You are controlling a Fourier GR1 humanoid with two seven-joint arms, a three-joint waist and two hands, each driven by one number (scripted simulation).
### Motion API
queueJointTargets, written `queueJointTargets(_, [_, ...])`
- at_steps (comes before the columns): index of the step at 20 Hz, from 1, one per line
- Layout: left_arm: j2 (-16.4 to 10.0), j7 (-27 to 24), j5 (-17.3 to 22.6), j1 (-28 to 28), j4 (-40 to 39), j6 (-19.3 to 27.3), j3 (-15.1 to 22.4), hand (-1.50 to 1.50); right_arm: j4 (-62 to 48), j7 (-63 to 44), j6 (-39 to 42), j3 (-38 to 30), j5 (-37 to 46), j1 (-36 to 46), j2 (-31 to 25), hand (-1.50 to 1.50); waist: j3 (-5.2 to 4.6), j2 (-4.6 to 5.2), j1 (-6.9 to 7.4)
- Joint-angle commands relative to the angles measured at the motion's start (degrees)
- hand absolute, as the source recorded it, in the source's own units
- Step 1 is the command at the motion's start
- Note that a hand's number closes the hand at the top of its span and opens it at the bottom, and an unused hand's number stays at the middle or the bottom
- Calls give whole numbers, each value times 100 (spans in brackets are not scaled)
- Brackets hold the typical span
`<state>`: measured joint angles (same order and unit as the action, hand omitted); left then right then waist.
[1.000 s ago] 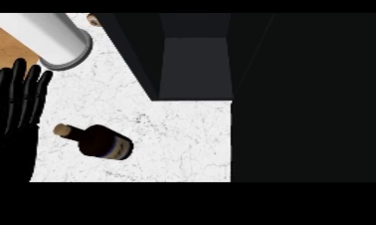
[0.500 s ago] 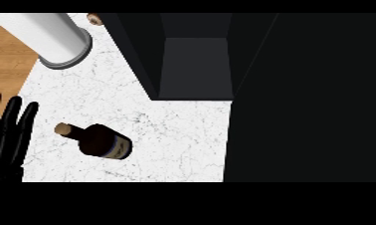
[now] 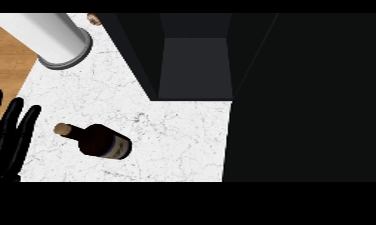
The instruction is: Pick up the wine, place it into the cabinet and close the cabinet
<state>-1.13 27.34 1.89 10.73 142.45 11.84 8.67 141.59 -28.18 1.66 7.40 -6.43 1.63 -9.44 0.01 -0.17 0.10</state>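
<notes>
Left hand (image 3: 13, 144) is idling at the left edge, fingers straight, released, lower than a second ago; wine (image 3: 105, 142) is standing unmoved beside it.

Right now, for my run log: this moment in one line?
wine: standing on counter; cabinet: open; left hand: open, apart from wine; right hand: not in view

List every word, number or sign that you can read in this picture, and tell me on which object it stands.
No text can be read.
Wine bottle: it has a pale label band near its base, but any print on the band is too small to read.
White cylinder: no marking shows.
Cabinet: no marking shows.
</notes>
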Motion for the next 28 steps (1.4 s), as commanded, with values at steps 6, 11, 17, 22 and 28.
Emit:
queueJointTargets(6, [-99,1116,-690,-615,738,679,269,-150,647,-1544,-697,200,162,1067,79,-150,-2,-9,2])
queueJointTargets(11, [-412,1678,-716,-1076,720,816,10,-150,1036,-1639,-596,31,108,881,-101,-150,5,-14,-42])
queueJointTargets(17, [-355,1148,-576,-873,181,870,-77,-150,559,-2450,-898,-554,-230,2209,-256,-150,-6,-1,0])
queueJointTargets(22, [-217,1011,-1076,-1072,-104,1113,213,-150,793,-2870,-934,-513,-159,2417,-351,-150,0,-5,-35])
queueJointTargets(28, [-137,138,-646,-629,-723,847,-124,-150,844,-3193,-1097,-258,128,2672,-280,-150,-9,-4,-32])
